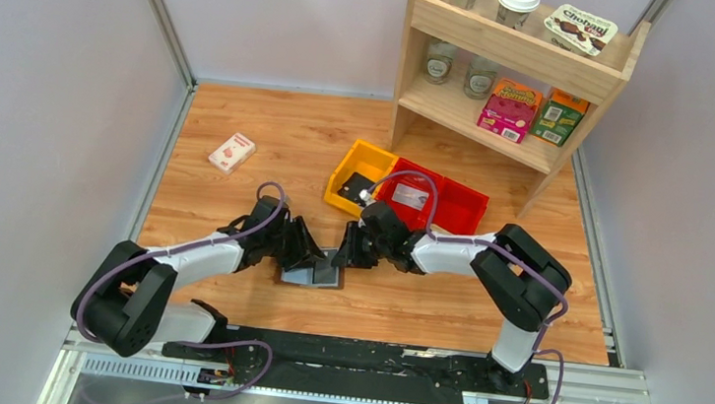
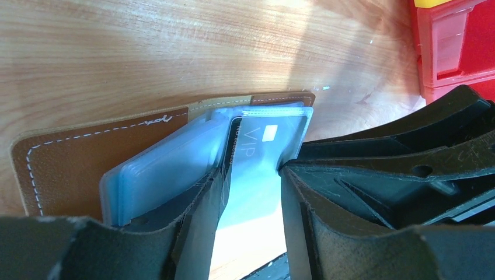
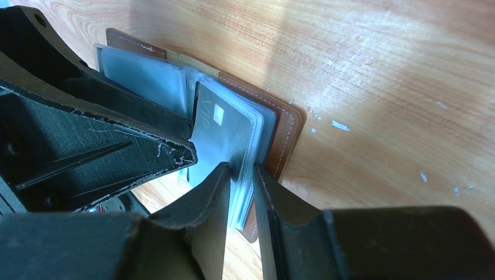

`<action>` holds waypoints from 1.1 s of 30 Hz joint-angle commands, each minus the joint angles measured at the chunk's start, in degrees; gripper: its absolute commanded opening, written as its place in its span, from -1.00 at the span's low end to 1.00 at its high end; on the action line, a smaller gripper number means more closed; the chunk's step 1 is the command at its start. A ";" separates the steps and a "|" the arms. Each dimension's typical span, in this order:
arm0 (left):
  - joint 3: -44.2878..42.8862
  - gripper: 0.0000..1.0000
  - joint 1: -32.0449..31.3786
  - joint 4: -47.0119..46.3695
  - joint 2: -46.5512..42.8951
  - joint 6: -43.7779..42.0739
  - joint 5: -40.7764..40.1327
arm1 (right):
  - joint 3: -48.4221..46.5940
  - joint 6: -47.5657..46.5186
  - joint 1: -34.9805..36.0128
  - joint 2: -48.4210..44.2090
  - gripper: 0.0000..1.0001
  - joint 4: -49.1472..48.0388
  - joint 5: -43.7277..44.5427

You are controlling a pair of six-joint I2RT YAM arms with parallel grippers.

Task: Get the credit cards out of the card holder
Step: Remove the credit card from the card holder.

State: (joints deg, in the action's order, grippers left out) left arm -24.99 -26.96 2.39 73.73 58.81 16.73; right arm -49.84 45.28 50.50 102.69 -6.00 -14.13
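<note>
Card holder [image 1: 312,275]: open on the table [image 1: 423,307], near its front edge, between the two hands; brown cover down, clear sleeves raised
Card [image 2: 262,146]: grey, marked VIP, inside one sleeve
Right hand [image 3: 240,169]: narrow, pinching the sleeves' edge
Left hand [image 2: 251,172]: fingers apart, either side of the VIP sleeve
Behind: yellow bin [image 1: 362,168] and red bins [image 1: 452,206] nearby
Far left: white-and-red box [image 1: 232,151]
Back right: wooden shelf [image 1: 515,69]
</note>
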 commanded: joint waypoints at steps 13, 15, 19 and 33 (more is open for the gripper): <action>1.96 0.22 1.12 6.92 -6.32 -0.97 -4.60 | -0.08 -0.89 0.56 5.85 -0.73 5.82 1.30; 2.93 0.21 2.08 6.14 -6.59 -1.06 -3.73 | -0.17 -1.24 0.48 6.29 -0.74 5.82 1.39; 4.78 0.16 2.79 0.61 -6.06 -1.15 0.14 | -0.34 -1.51 0.30 7.25 -0.75 5.74 0.95; 7.32 -0.30 2.79 -13.37 -10.97 -2.12 8.67 | 1.15 -0.89 -0.58 8.13 -0.69 4.16 -0.02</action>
State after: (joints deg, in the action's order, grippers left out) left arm -17.82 -23.46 -2.55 66.76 56.42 19.57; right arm -51.66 46.28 49.43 106.10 -8.14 -17.93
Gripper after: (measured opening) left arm 0.385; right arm 0.150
